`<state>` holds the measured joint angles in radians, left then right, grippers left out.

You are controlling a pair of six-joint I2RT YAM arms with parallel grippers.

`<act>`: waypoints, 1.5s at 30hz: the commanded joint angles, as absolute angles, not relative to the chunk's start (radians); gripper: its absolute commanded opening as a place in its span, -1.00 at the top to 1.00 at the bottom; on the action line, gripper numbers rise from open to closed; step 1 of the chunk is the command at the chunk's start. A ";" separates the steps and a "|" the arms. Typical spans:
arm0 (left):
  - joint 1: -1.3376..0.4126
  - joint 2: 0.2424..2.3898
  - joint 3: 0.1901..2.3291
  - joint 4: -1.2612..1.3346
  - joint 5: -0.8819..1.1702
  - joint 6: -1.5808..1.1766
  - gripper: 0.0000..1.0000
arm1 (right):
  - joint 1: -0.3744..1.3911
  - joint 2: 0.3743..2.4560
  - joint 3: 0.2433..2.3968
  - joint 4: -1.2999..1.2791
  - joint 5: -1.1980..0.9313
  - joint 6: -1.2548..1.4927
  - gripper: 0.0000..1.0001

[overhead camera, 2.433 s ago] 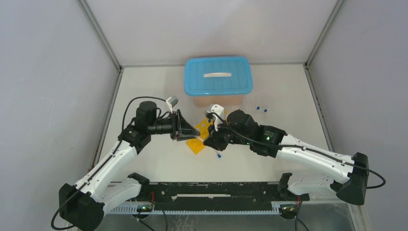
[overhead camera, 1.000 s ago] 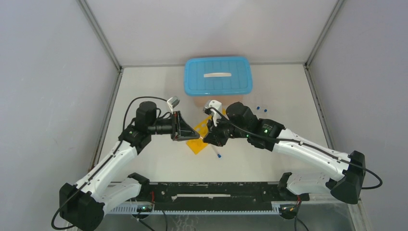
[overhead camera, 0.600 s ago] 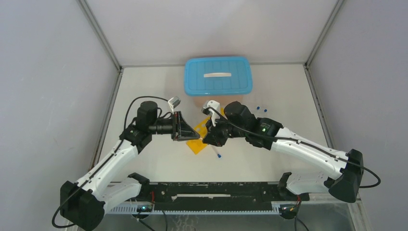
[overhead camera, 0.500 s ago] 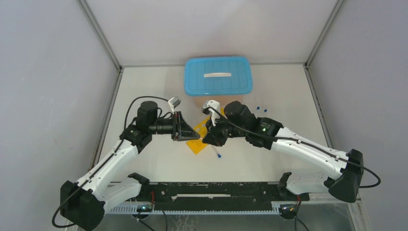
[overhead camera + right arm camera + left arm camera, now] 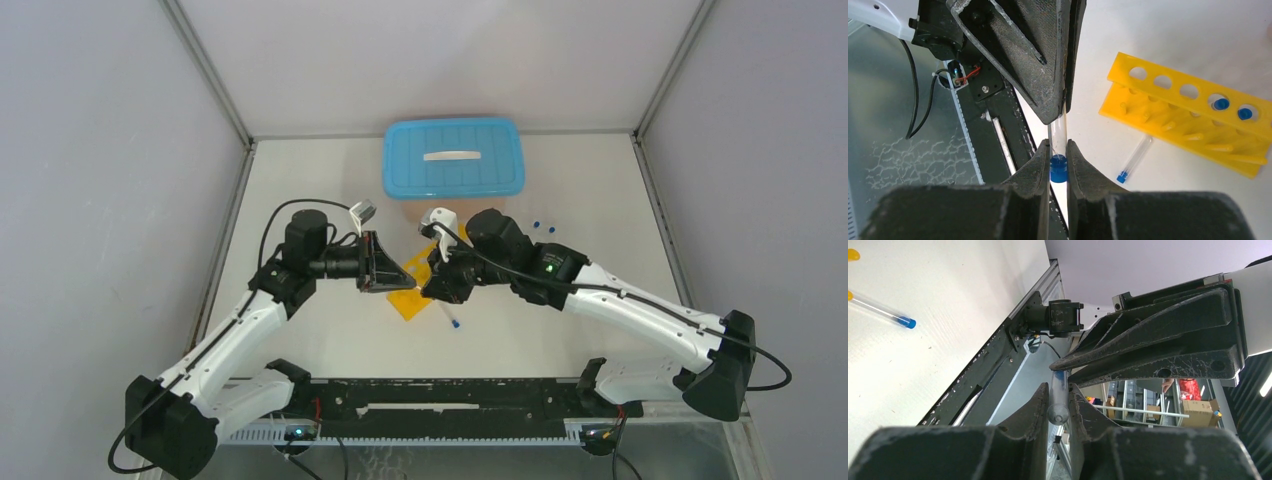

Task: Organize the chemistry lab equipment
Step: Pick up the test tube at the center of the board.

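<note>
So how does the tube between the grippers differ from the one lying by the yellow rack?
The gripped tube is off the table, pinched at both ends: cap by the right gripper, base by the left gripper. The loose tube lies flat, untouched. Both are clear, blue-capped.

No text, label, brand, number or sign can be read in any of the views. Any printing on the cardboard boxes [image 5: 1198, 407], far in the background of the left wrist view, is too small to make out.
</note>
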<state>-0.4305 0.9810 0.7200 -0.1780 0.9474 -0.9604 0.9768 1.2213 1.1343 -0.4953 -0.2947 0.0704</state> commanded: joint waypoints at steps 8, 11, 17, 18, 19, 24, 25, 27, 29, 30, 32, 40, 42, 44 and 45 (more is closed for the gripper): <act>-0.425 0.963 0.715 -0.141 0.937 -0.952 0.77 | 0.964 1.186 1.179 -0.496 -0.305 0.042 0.39; -0.425 0.965 0.716 -0.137 0.933 -0.958 0.78 | 0.958 1.183 1.179 -0.502 -0.309 0.039 0.30; -0.425 0.972 0.722 -0.129 0.926 -0.963 0.78 | 0.949 1.172 1.179 -0.505 -0.314 0.034 0.18; -0.425 0.974 0.725 -0.129 0.925 -0.964 0.78 | 0.947 1.170 1.180 -0.506 -0.315 0.034 0.14; -0.425 0.977 0.728 -0.129 0.924 -0.964 0.78 | 0.943 1.168 1.180 -0.508 -0.316 0.034 0.12; -0.425 1.006 0.753 -0.129 0.922 -0.968 0.78 | 0.926 1.153 1.172 -0.499 -0.327 0.043 0.07; -0.425 1.013 0.760 -0.129 0.923 -0.969 0.78 | 0.923 1.149 1.167 -0.493 -0.325 0.048 0.06; -0.425 1.024 0.775 -0.129 0.920 -0.975 0.79 | 0.913 1.132 1.150 -0.470 -0.317 0.068 0.03; -0.425 1.038 0.791 -0.129 0.918 -0.978 0.79 | 0.898 1.106 1.128 -0.430 -0.310 0.102 0.01; -0.425 1.044 0.799 -0.129 0.914 -0.981 0.79 | 0.887 1.095 1.117 -0.412 -0.308 0.124 0.00; -0.425 1.059 0.816 -0.124 0.909 -0.990 0.79 | 0.869 1.066 1.085 -0.360 -0.307 0.170 -0.02; -0.425 1.107 0.797 0.143 0.894 -1.193 0.79 | 0.748 0.910 0.875 -0.059 -0.342 0.428 -0.10; -0.425 1.123 0.771 0.254 0.890 -1.280 0.79 | 0.712 0.883 0.811 0.020 -0.365 0.492 -0.10; -0.426 1.135 0.746 0.358 0.885 -1.364 0.79 | 0.681 0.861 0.767 0.084 -0.387 0.554 -0.10; -0.425 1.140 0.736 0.398 0.882 -1.397 0.78 | 0.669 0.852 0.748 0.110 -0.393 0.575 -0.10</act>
<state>-0.4297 1.1271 0.7490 0.1246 0.8932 -1.2091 0.7116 0.8894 0.7990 -0.1081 -0.3454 0.4099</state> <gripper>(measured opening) 0.210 0.551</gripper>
